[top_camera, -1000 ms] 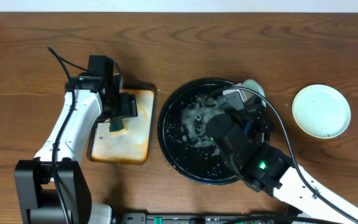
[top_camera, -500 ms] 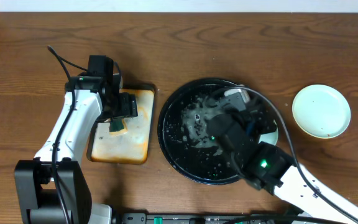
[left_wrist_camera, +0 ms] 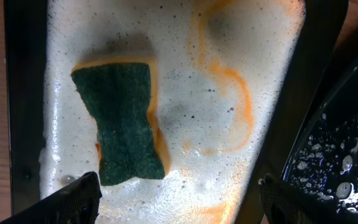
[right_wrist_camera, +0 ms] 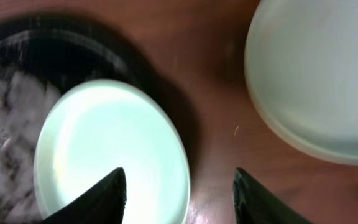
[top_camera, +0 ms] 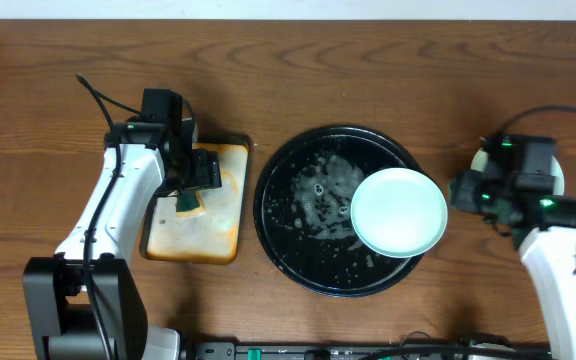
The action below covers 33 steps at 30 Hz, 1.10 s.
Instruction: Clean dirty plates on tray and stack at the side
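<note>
A pale mint plate (top_camera: 400,211) lies on the right side of the glossy black tray (top_camera: 298,240), reaching over its rim. Foam covers the tray's middle. My right gripper (top_camera: 458,193) stands open just right of that plate. In the right wrist view the plate's (right_wrist_camera: 110,149) right rim lies between the jaws, one finger above the plate and one above the table. A second pale plate (right_wrist_camera: 316,74) sits on the table to the right, mostly hidden under the right arm in the overhead view. My left gripper (left_wrist_camera: 179,202) hangs open over a green sponge (left_wrist_camera: 122,124).
The sponge lies on a foamy rectangular cream tray (top_camera: 218,235) stained orange, left of the black tray. Bare wooden table (top_camera: 368,70) runs along the back. The left arm (top_camera: 108,200) stretches from the front left corner.
My right arm has swung from above the tray out to the right, and its gripper has opened. The mint plate now shows whole on the tray's right side. The left arm has not moved.
</note>
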{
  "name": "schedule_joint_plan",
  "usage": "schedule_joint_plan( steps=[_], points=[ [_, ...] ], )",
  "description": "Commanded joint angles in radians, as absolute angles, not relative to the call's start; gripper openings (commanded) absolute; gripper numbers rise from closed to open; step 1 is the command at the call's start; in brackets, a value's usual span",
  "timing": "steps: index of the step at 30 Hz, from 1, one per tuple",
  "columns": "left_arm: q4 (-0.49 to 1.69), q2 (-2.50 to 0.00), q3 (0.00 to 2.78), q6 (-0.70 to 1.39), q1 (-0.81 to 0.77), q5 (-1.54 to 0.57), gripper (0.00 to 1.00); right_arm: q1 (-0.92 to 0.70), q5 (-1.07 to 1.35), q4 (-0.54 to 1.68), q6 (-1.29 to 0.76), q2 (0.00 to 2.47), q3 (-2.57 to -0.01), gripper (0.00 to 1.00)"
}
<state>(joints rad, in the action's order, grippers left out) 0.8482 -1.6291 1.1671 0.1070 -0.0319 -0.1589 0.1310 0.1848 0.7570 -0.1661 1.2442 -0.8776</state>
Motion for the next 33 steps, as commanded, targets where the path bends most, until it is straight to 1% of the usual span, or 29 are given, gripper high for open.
schedule_joint_plan(
  steps=[1, 7, 9, 12, 14, 15, 19, 22, 31, 32, 33],
  points=[
    [0.850, -1.640, 1.159, 0.102, -0.032, -0.165, 0.83, 0.202, 0.453, 0.813, -0.053, 1.320, -0.886, 0.57],
    [0.850, -1.640, 1.159, 0.102, -0.032, -0.165, 0.83, 0.209, 0.412, 0.805, -0.025, 1.470, -0.886, 0.58],
    [0.850, -1.640, 1.159, 0.101, -0.032, -0.165, 0.83, 0.209, 0.380, 0.797, -0.025, 1.517, -0.886, 0.54],
    [0.850, -1.640, 1.159, 0.102, -0.032, -0.165, 0.83, 0.209, 0.359, 0.781, -0.028, 1.576, -0.886, 0.45],
    [0.850, -1.640, 1.159, 0.102, -0.032, -0.165, 0.83, 0.209, 0.356, 0.768, -0.029, 1.585, -0.886, 0.43],
    [0.850, -1.640, 1.159, 0.102, -0.032, -0.165, 0.83, 0.209, 0.356, 0.761, -0.029, 1.588, -0.886, 0.39],
    [0.850, -1.640, 1.159, 0.102, -0.032, -0.165, 0.83, 0.208, 0.355, 0.730, -0.032, 1.589, -0.880, 0.16],
    [0.850, -1.640, 1.159, 0.101, -0.032, -0.165, 0.83, 0.208, 0.326, 0.717, -0.053, 1.589, -0.874, 0.02],
    [0.850, -1.640, 1.159, 0.102, -0.032, -0.165, 0.83, 0.208, 0.326, 0.688, -0.051, 1.581, -0.874, 0.01],
    [0.850, -1.640, 1.159, 0.102, -0.032, -0.165, 0.83, 0.208, 0.326, 0.688, -0.051, 1.583, -0.873, 0.05],
    [0.850, -1.640, 1.159, 0.102, -0.032, -0.165, 0.83, 0.208, 0.326, 0.688, -0.051, 1.583, -0.869, 0.20]
  ],
)
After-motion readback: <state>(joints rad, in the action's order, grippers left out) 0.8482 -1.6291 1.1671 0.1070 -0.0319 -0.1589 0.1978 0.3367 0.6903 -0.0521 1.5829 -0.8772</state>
